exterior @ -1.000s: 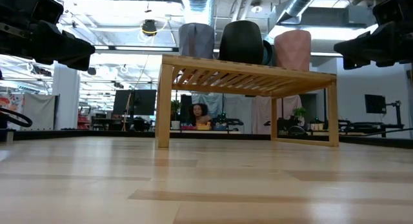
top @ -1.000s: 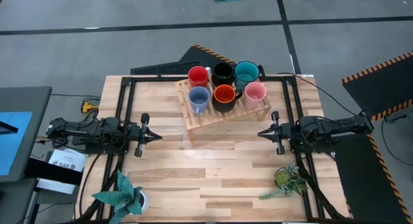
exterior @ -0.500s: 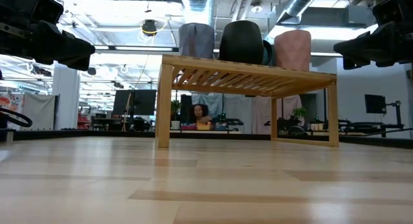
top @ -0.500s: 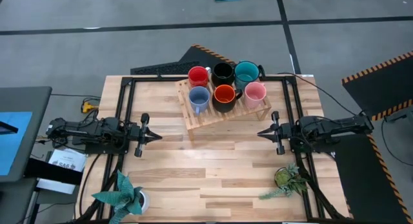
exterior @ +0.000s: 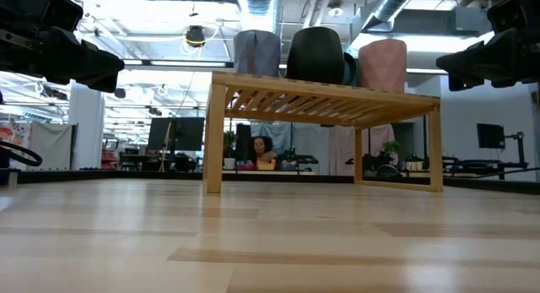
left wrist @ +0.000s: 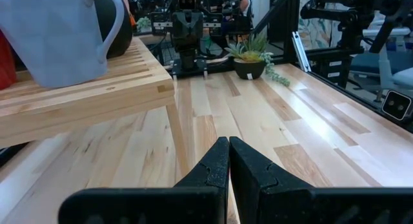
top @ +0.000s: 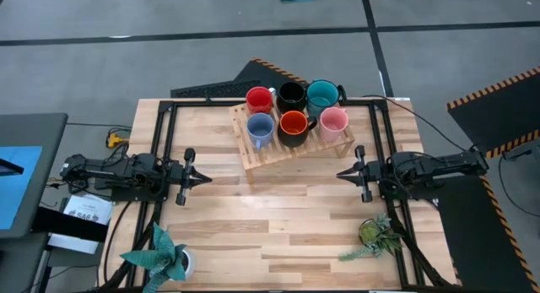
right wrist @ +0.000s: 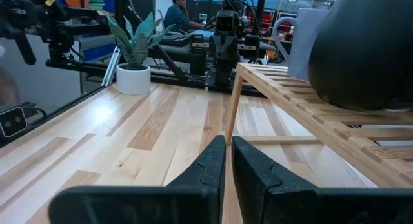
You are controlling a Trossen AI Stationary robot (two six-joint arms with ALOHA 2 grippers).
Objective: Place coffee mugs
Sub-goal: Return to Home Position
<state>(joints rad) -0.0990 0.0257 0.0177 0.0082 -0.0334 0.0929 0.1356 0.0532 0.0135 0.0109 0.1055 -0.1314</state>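
6 coffee mugs are sitting on the wooden shelf [top: 274, 155]; both arms are held up at the sides of the table [top: 278, 217].

The high view is giving the full count in 2 rows: red mug [top: 259, 100], black mug [top: 291, 95] and teal mug [top: 321, 95] behind, light blue mug [top: 259, 128], orange-red mug [top: 293, 126] and pink mug [top: 333, 122] in front. The low view is showing only 3 mug sides on the shelf, the middle one dark, plus a person [exterior: 261, 148] sitting in the room beyond. The left gripper [top: 207, 180] and the right gripper [top: 340, 173] are pointing at each other, well apart, just in front of the shelf. Only the wrist views are settling the fingers: left fingers [left wrist: 216, 169] pressed together, right fingers [right wrist: 214, 162] likewise, nothing pinched. A left plant [top: 160, 255] and a right plant [top: 375, 234] are standing near the front corners.
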